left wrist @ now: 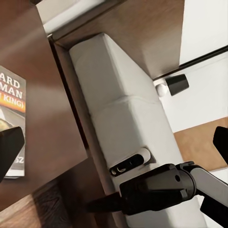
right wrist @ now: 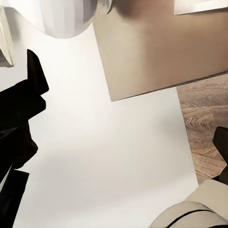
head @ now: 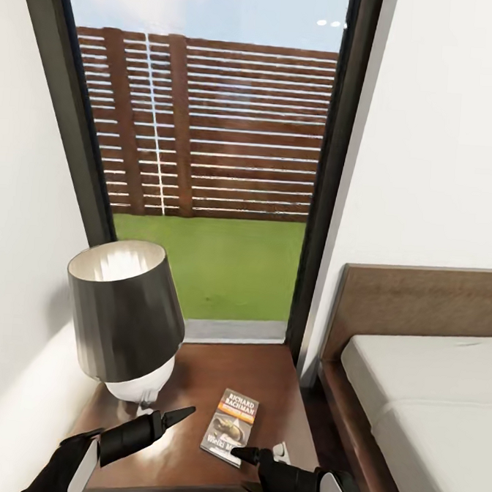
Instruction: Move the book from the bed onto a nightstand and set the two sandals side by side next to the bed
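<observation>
The black left gripper (head: 179,416) hangs low over the dark brown wooden nightstand (head: 187,462), fingers wide apart and holding nothing. The black right gripper (head: 244,455) hangs in front of the near edge of the small dark paperback book (head: 230,425) — I cannot tell if it is open. The book lies flat on the nightstand, its bottom words partly hidden. Behind stands a dark-shaded lamp (head: 127,318). The bed with the grey mattress (head: 426,405) is cut off at the right.
</observation>
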`<state>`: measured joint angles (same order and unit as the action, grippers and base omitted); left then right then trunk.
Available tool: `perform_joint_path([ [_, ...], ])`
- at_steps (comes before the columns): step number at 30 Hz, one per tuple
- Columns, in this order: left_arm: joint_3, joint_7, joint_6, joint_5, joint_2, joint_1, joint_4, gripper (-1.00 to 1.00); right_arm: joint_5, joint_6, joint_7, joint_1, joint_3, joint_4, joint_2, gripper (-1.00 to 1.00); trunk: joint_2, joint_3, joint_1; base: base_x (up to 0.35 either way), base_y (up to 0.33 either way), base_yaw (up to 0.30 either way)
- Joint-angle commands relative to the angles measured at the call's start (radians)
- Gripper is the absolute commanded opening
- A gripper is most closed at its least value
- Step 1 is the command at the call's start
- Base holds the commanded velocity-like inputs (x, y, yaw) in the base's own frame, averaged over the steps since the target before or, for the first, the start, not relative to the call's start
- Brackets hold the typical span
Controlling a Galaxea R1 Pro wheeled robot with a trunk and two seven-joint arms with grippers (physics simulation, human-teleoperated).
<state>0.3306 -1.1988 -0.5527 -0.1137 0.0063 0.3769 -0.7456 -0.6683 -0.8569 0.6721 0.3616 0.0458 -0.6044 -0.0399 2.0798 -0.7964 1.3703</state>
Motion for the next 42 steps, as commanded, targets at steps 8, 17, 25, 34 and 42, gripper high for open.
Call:
perform_joint_path([
  [8,0.001,0.000,-0.009,-0.003,0.000,0.000,0.000,1.00,0.000,-0.003,0.000,0.000,0.001,0.000,0.000,1.00,-0.056,0.024,-0.031,0.000,0.000,0.000],
  [17,0.001,0.002,-0.007,-0.001,-0.002,0.000,0.000,1.00,0.001,-0.002,0.001,0.000,0.003,-0.005,0.000,1.00,-0.119,0.052,-0.065,0.000,0.000,0.000],
  [25,0.006,0.001,-0.002,0.001,0.004,-0.001,0.019,1.00,0.009,0.005,0.000,0.000,0.002,-0.009,0.018,1.00,-0.175,0.077,-0.096,0.000,0.000,0.000],
  [34,0.004,0.130,0.218,0.074,0.035,-0.002,0.251,1.00,0.169,0.238,0.000,-0.008,0.013,0.008,0.184,1.00,-0.238,0.106,-0.131,0.000,0.000,0.000],
  [42,0.004,0.168,0.455,0.165,0.039,-0.003,0.487,1.00,0.397,0.370,0.000,-0.010,0.014,0.245,0.190,1.00,-0.294,0.131,-0.161,0.000,0.000,0.000],
])
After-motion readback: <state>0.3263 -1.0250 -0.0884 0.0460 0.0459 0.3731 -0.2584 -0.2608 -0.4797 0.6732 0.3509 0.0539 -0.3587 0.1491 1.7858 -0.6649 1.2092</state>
